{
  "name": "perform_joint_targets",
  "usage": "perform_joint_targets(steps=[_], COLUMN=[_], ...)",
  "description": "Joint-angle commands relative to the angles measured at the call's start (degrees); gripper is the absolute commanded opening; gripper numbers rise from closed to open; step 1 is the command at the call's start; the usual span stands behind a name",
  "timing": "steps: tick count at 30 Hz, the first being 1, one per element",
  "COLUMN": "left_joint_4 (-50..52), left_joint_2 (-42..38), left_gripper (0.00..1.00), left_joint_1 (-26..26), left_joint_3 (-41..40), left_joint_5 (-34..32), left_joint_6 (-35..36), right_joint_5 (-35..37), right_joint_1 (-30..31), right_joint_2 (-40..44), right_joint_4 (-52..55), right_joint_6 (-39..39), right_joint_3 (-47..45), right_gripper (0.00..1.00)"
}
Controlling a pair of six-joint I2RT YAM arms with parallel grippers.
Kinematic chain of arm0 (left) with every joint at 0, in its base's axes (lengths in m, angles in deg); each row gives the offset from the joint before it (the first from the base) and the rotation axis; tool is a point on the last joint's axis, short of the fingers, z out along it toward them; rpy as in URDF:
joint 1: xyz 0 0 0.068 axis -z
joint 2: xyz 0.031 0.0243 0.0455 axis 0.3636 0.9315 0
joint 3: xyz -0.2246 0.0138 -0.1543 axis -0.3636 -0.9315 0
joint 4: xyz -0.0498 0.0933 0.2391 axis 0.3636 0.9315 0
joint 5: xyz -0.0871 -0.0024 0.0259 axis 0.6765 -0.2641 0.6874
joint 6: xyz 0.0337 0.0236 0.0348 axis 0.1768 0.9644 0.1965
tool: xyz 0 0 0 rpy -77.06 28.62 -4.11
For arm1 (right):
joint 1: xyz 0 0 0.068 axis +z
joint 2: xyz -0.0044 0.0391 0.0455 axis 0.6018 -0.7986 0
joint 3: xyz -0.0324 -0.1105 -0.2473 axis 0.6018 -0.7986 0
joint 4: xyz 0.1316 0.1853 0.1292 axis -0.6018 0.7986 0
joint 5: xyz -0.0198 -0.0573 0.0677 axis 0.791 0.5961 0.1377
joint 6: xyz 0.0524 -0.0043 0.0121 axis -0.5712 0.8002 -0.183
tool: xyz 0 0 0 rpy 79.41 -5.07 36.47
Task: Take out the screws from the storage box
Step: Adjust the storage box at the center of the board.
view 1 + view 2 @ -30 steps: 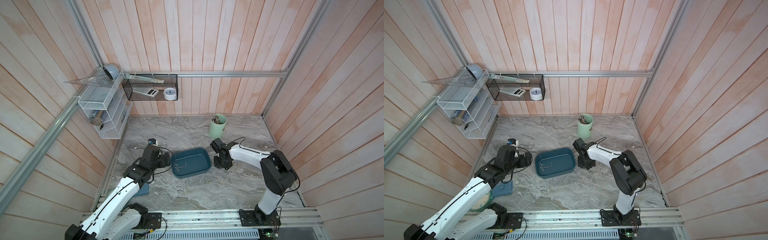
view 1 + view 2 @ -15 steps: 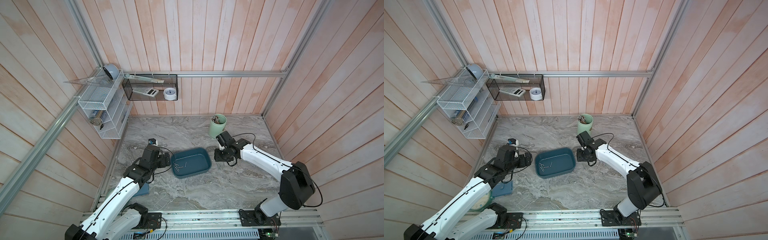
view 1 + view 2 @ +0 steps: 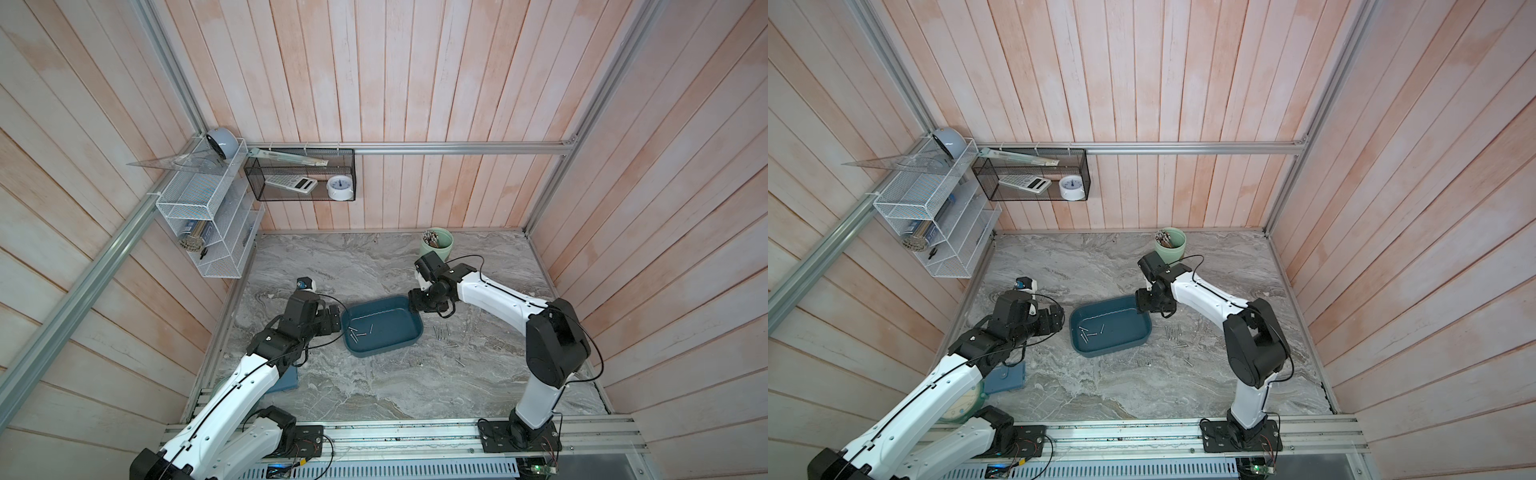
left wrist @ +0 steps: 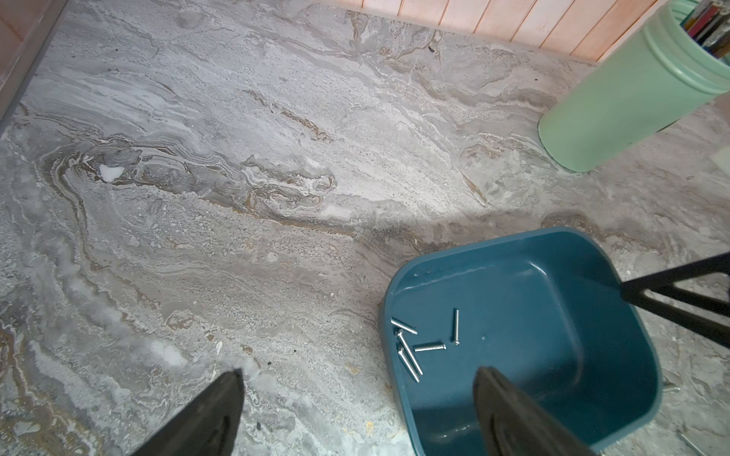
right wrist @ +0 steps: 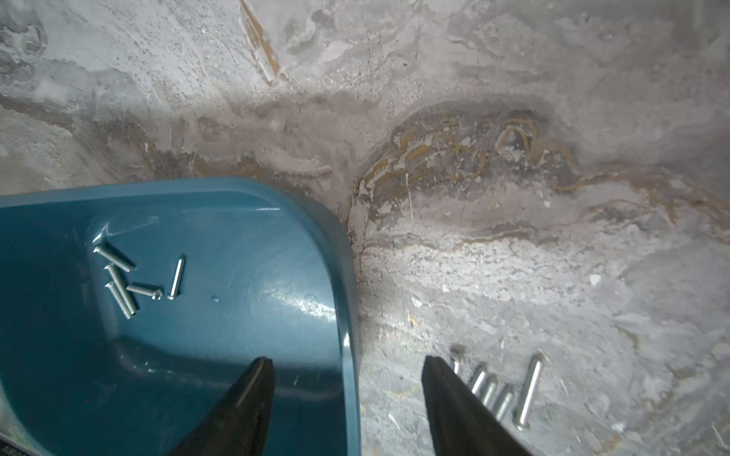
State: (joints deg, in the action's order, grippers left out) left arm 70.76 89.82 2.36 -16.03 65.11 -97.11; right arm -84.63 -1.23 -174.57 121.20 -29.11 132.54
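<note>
Right wrist view first: the right end effector has its jaws well apart and straddles a short end wall of the storage box. One finger is over the inside, the other is out over the tabletop, and it's got hold of nothing. That wall sits between the outer finger and the screws in the box.

There are five of them lying flat on the box floor, bunched toward the end away from that wall and pointing every which way. Just outside the straddled wall, loose screws lie side by side in a neat row, shafts roughly parallel to the wall. In a top view a couple more are scattered further from the box.

In both top views the box sits flat and open side up, with its long axis running from the left end effector across to the right one.

The left end effector is spread wide and empty, with one finger over the box corner nearest the screws.

A green cup full of sticks stands well behind the box by the back wall. A flat blue pad lies under the left arm.
</note>
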Motion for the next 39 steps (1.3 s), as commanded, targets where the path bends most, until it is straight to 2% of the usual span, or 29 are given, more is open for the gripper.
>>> perform_joint_targets(steps=[1, 12, 21, 26, 31, 36, 39], left_joint_4=[-0.3, 0.1, 0.1, 0.3, 0.3, 0.4, 0.6], left_joint_2=[0.7, 2.2, 2.1, 2.0, 1.7, 1.1, 0.2], left_gripper=[0.96, 0.96, 0.96, 0.96, 0.96, 0.96, 0.96], left_joint_1=[0.1, 0.1, 0.1, 0.1, 0.1, 0.1, 0.1], left_joint_3=[-0.1, 0.4, 0.4, 0.5, 0.5, 0.6, 0.9], left_joint_5=[1.6, 3.1, 2.8, 1.9, 1.4, 0.8, -0.6], left_joint_6=[0.8, 0.6, 0.9, 0.8, 0.8, 0.9, 1.0], right_joint_5=[0.4, 1.7, 2.1, -2.8, -5.7, -9.8, -14.6], right_joint_1=[0.2, 0.2, 0.7, 0.9, 0.9, 0.6, -0.2], right_joint_2=[-3.3, -13.1, -15.8, -13.9, -12.3, -10.3, -8.9], right_joint_4=[2.3, 8.0, 12.2, 11.4, 11.8, 13.4, 13.3], right_joint_6=[1.3, 3.6, 5.1, 4.0, 1.7, 0.7, -0.7], right_joint_3=[4.0, 14.3, 17.4, 14.7, 11.3, 8.9, 7.1], right_gripper=[0.65, 0.47, 0.30, 0.18, 0.00, 0.00, 0.00])
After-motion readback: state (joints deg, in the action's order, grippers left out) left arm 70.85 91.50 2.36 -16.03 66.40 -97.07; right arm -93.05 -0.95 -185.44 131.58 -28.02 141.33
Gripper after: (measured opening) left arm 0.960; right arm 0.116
